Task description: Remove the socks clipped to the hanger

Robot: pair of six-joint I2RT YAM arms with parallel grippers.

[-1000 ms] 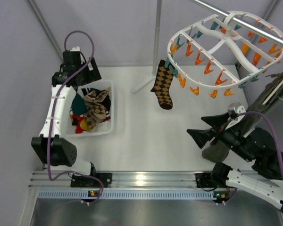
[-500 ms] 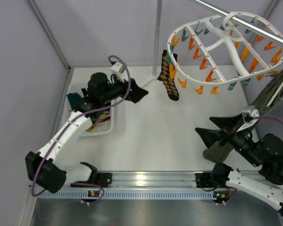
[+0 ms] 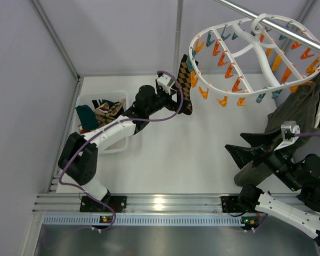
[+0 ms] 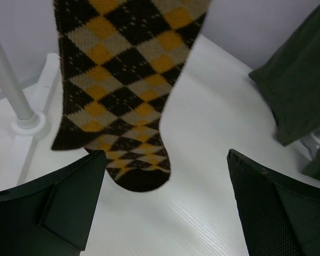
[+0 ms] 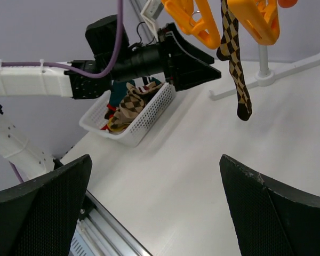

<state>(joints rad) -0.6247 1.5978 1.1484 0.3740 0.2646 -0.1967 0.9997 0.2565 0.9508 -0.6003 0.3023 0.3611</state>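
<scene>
One brown-and-yellow argyle sock (image 3: pixel 185 85) hangs from a clip at the left end of the white oval hanger (image 3: pixel 266 53). My left gripper (image 3: pixel 176 102) is open at the sock's lower part. In the left wrist view the sock (image 4: pixel 122 90) hangs ahead, its toe between the open fingers, close to the left finger (image 4: pixel 69 197); this gripper (image 4: pixel 165 156) holds nothing. My right gripper (image 3: pixel 237 145) is open and empty, low at the right, well away from the sock (image 5: pixel 236 69). The other socks (image 3: pixel 104 114) lie in a white basket (image 3: pixel 109 151).
A dark green garment (image 3: pixel 293 112) hangs at the right behind the right arm. A metal rail (image 3: pixel 288 26) carries the hanger. An upright pole (image 3: pixel 177 32) stands behind the sock, its base (image 4: pixel 26 120) on the table. Orange and teal clips (image 5: pixel 194 21) dangle from the frame.
My left arm has swung from above the basket rightward to the hanging sock. The hanger has swung and tilted, and the sock has shifted up and back. My right arm shifted slightly.
</scene>
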